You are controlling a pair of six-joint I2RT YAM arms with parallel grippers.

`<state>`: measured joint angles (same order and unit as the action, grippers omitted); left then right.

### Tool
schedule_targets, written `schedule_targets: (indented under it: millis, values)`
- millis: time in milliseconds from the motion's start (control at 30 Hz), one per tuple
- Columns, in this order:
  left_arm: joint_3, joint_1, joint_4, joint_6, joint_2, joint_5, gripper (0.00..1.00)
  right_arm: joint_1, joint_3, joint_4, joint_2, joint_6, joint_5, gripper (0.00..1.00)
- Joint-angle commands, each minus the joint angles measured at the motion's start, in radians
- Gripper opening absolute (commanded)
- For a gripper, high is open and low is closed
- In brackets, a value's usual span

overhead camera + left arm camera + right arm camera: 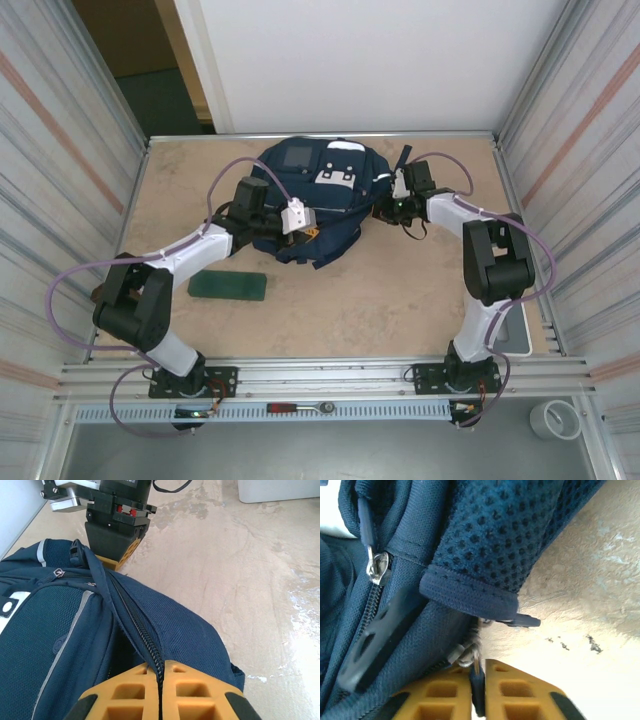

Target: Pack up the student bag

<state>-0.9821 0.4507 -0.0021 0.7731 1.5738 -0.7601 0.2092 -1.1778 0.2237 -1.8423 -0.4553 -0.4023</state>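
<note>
Findings. The student bag (320,205) lies at the far middle of the table (400,300), a rounded heap of navy woven fabric between the two arms. We note white patches on its upper face, a thin grey reflective stripe (70,630) along a finely meshed panel, and a coarser, dimpled mesh strap (510,535) ending in a bound hem. A dark coil zip (142,630) runs along a raised seam.

The left gripper (161,672), with ribbed yellow-orange fingers, is closed tight on that zip seam at the bag's near left edge. The right gripper (477,672), at the bag's right side, has its fingers close together with a slim dark zip pull (477,690) pinched in the narrow slot between them.

The table surface is beige and stone-mottled, matt. A flat dark-green rectangular block (228,285) lies on it near the left arm, apart from the bag.
</note>
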Motion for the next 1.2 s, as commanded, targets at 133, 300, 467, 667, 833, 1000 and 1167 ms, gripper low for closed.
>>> schedule_targets:
  millis: [133, 300, 467, 667, 833, 1000, 1167]
  values:
    - [-0.005, 0.005, 0.064, -0.029, -0.034, -0.094, 0.0, -0.082, 0.065, -0.033, 0.14, 0.064, -0.132, 0.33]
    - [-0.003, 0.006, 0.063, -0.032, -0.029, -0.094, 0.0, -0.137, 0.077, -0.126, 0.145, -0.061, -0.179, 0.4]
    - [-0.004, 0.011, 0.061, -0.034, -0.024, -0.091, 0.0, -0.146, 0.001, -0.123, 0.055, -0.161, -0.118, 0.45]
    - [-0.013, 0.019, 0.045, -0.031, -0.008, -0.084, 0.0, -0.143, -0.088, -0.238, -0.078, -0.311, -0.183, 0.64]
    - [-0.02, 0.026, 0.037, -0.028, 0.002, -0.082, 0.0, -0.135, -0.211, -0.202, -0.202, -0.332, -0.156, 0.68]
    - [-0.034, 0.034, 0.01, -0.017, 0.019, -0.069, 0.03, -0.14, -0.293, -0.193, -0.287, -0.333, -0.197, 0.32]
    - [-0.066, 0.036, -0.048, 0.006, 0.044, -0.031, 0.04, -0.196, -0.169, -0.181, -0.172, -0.281, -0.152, 0.0]
